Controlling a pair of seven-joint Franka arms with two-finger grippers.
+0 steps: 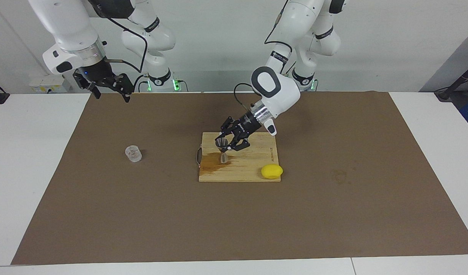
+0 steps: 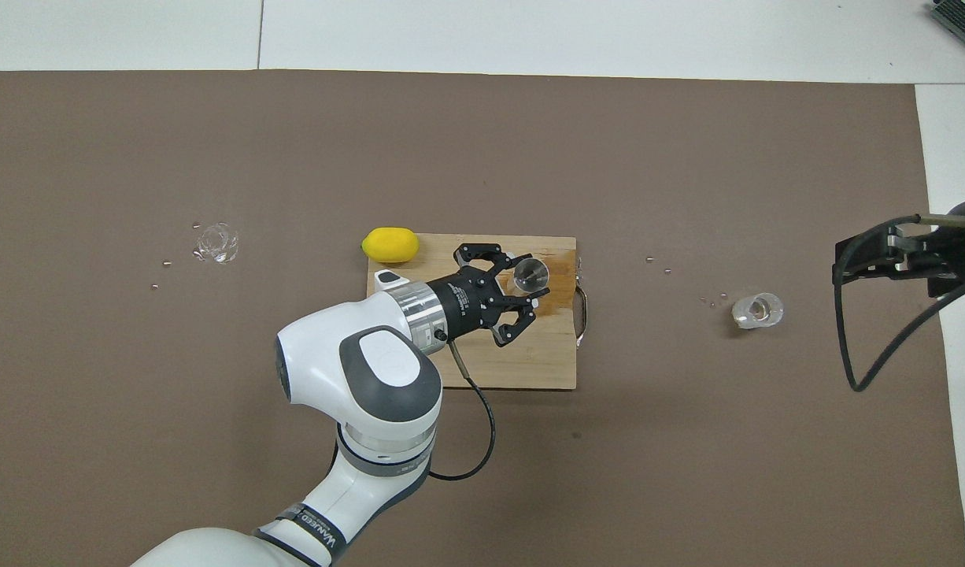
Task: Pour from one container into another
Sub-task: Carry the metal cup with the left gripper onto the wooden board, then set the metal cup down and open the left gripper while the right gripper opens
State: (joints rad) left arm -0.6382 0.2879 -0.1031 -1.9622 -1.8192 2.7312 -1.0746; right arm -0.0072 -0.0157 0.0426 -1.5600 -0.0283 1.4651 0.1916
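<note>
On the board, at its middle edge toward my right arm's end of the bench, my left jaws are closed on the jigger. Its foot looks to be touching the wood, though I cannot tell for sure. My grip sits around its upper cone and waist. My right jaws wait wide open and empty, up over the mat's edge near my right arm's base.

The tumbler stands on the mat, well apart from the board, toward my right arm's end. So the step I judge to be in hand is setting the jigger down on the board to let it go. To do it well I should keep it upright, mouth level, and open my jaws only once its foot stands firm. A wet brown stain spreads around the jigger's foot, so it may slide; I should let go gently.

The jigger is smooth silver metal, two cones meeting at a narrow neck, top-heavy and easy to tip. The tumbler is clear, ribbed glass, short and round. The board is pale grained wood with a metal handle. A lemon, matte yellow and oval, lies at the board's corner.
</note>
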